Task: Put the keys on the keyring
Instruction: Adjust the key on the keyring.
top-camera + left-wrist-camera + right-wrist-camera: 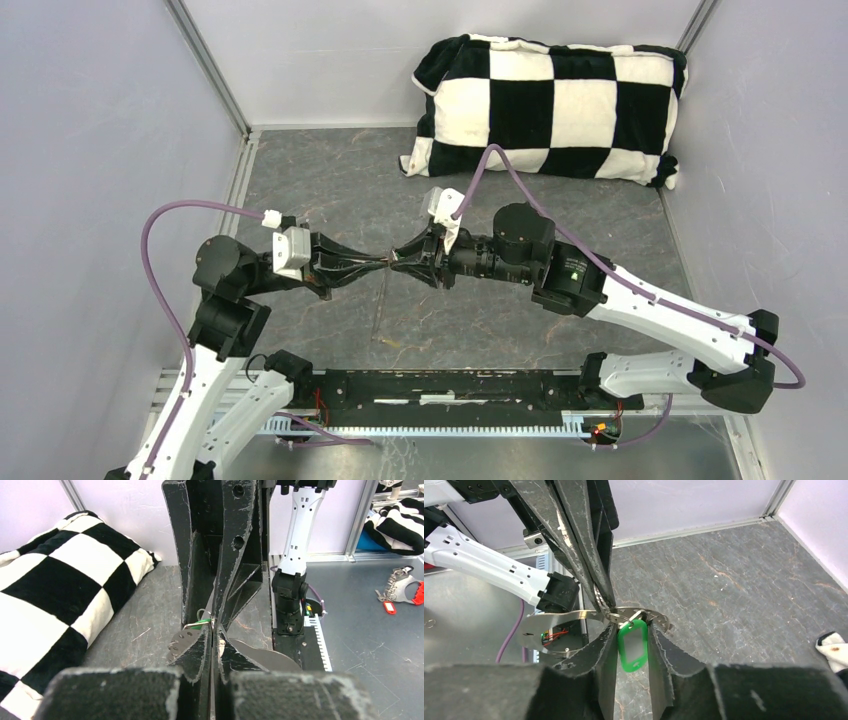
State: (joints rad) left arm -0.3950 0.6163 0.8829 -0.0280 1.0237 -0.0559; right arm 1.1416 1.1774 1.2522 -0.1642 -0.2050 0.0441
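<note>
**Threading step, in hand.** Left claw (213, 630): fingers pressed together, clamped on the keyring (569, 615) and holding it above the tabletop (330, 180), its silver band trailing toward the arm bases. Right claw (631, 624): fingers partly apart, 1 on each side of the green key (633, 650). Whether they press on its tag cannot be told. The key's small split ring (621, 615) lies against the keyring, just beside the left claw's tips; whether it is already threaded on is unclear. The next move probably calls for a firm pinch on the tag, then a fine slide along the band, with the left claw rigid.
</note>
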